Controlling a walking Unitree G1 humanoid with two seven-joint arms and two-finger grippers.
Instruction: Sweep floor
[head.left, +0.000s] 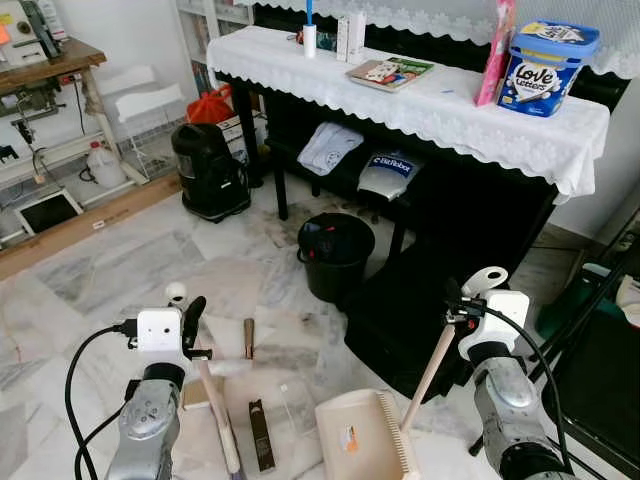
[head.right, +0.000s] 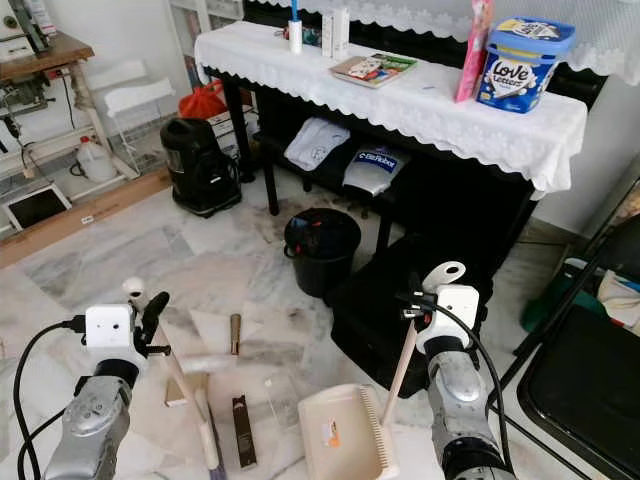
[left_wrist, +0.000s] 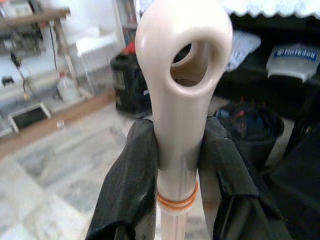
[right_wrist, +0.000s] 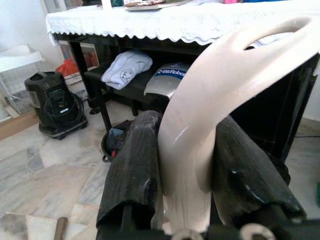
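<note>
My left gripper (head.left: 192, 322) is shut on the cream brush handle (head.left: 215, 405), just below its looped end (left_wrist: 182, 60). The handle slants down to the marble floor in front of me. My right gripper (head.left: 456, 302) is shut on the cream dustpan handle (head.left: 430, 370), near its looped top (right_wrist: 240, 65). The dustpan (head.left: 358, 436) rests on the floor between my arms, its mouth facing left. Litter lies ahead of the pan: a small brown tube (head.left: 248, 338), a dark brown bar (head.left: 261, 435), a clear wrapper (head.left: 294, 405) and a cardboard scrap (head.left: 193, 393).
A black bin (head.left: 335, 255) stands ahead beside a table with a white lace cloth (head.left: 430, 105). A dark box (head.left: 400, 315) sits under the table. A black canister (head.left: 208, 170) is at the far left, a wooden desk (head.left: 45, 62) beyond it, and a black chair (head.left: 600, 385) is on the right.
</note>
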